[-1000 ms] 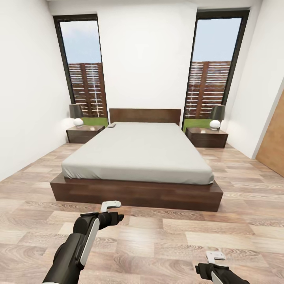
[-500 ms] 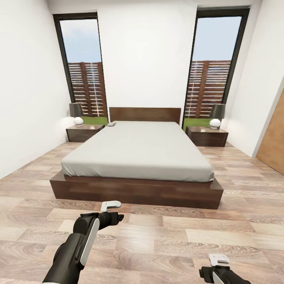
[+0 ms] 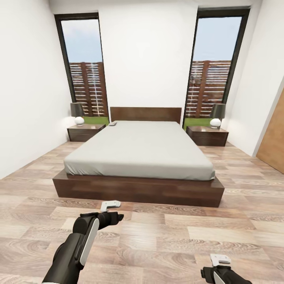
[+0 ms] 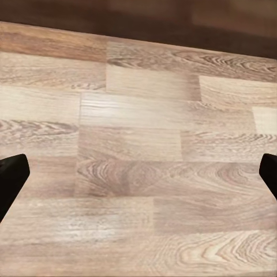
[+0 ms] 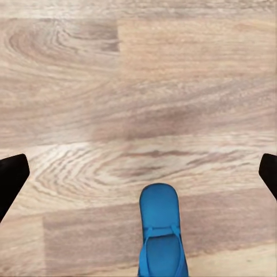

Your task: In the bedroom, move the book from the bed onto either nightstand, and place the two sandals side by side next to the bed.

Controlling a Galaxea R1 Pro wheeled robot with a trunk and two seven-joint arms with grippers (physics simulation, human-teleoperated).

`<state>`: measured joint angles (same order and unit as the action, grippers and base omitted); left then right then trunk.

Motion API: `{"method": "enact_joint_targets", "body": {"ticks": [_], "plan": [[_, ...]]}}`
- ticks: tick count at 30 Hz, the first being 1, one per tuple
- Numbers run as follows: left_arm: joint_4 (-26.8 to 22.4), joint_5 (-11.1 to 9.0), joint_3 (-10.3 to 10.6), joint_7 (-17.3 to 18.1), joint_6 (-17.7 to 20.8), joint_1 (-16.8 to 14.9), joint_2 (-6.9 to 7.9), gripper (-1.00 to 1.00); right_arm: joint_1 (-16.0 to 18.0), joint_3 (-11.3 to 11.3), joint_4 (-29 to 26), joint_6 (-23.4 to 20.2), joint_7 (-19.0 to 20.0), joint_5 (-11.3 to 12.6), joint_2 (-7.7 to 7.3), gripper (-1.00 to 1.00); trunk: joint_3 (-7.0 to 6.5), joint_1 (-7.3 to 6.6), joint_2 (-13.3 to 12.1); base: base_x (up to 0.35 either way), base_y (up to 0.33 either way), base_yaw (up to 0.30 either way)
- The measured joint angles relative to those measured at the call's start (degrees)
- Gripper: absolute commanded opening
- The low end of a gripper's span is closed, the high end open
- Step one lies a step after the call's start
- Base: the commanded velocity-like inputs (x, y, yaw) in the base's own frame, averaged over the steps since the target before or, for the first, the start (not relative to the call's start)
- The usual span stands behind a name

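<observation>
A small flat object (image 3: 112, 124) — likely the book, too small to tell for sure — lies on the bed (image 3: 140, 152) at the mattress's far left corner, just beside the left nightstand (image 3: 85, 132). 1 blue sandal (image 5: 162, 236) rests on the plank floor (image 5: 138, 98), seen in the right wrist view between that gripper's fingertips, which are spread wide and empty. The left gripper (image 4: 138, 173) is likewise spread apart over bare planks. A second nightstand (image 3: 207, 135) stands right of the bed, each bearing 1 lamp (image 3: 215, 116).
</observation>
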<state>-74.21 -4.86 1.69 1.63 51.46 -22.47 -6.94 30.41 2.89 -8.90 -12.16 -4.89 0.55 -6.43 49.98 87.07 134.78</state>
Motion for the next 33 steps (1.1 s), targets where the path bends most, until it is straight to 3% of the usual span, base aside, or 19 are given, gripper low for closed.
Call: {"method": "enact_joint_targets", "body": {"ticks": [9,21,33], "plan": [[0.4,0.0,0.0,-0.1,-0.2,0.0,-0.11,1.00,0.0,0.0,0.0,-0.3,0.3,0.0,-0.97,1.00,1.62,1.98,3.6,-0.001,0.001,-0.005],[0.4,0.0,0.0,-0.1,-0.2,0.0,-0.17,1.00,0.0,-0.4,0.0,0.0,0.6,-0.2,-0.73,1.00,3.80,4.61,8.4,0.000,0.000,-0.056],[0.4,0.0,0.0,-0.1,-0.2,0.0,-0.17,1.00,0.0,-0.4,-0.2,0.1,0.1,-0.3,-0.62,1.00,6.46,4.93,8.6,0.000,0.000,-0.001]]}}
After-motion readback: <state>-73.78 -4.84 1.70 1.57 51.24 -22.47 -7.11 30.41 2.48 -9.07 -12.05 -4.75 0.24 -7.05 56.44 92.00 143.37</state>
